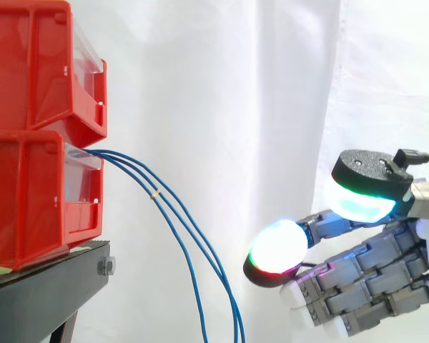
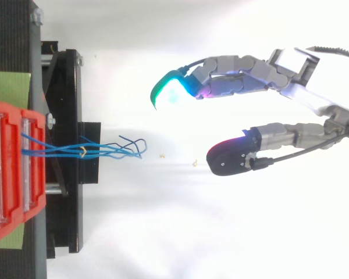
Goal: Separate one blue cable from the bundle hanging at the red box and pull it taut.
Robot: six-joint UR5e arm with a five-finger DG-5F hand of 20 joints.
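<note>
Your robot's hand [image 1: 375, 275] comes in from the right of the side view with its fingers spread and loosely extended. It is released and grasps nothing. One of its fingertips [image 1: 277, 246] glows white with a red and green rim and sits farthest forward. A second pad, higher and farther back, glows cyan. From above, the fingers run in a long, gently curved line ending in a green and cyan tip. The thumb [image 2: 232, 157] lies apart from them, tinged red, with a wide gap between the two. The blue cables [image 1: 175, 207] hang ahead of the fingertips, between the hand and the bins. In the side view, three strands leave the front opening of the lower red bin [image 1: 28, 200], well beyond the hand and above it. They curve down together toward the hand and run out of the bottom edge just ahead of the white pad, near it but not touching. A small yellow tie [image 1: 156, 193] sits round the strands partway down their slope. From above, the strands spread slightly past the tie, and their outer bends point toward the gap between fingers and thumb, apart from both. An upper red bin [image 1: 36, 64] is stacked on the lower one. Both rest on a black stand [image 1: 50, 286], on the far side of the cables from the hand. A green sheet [image 2: 9, 87] shows beneath the bins from above. A white curtain [image 1: 222, 107] hangs behind everything.
</note>
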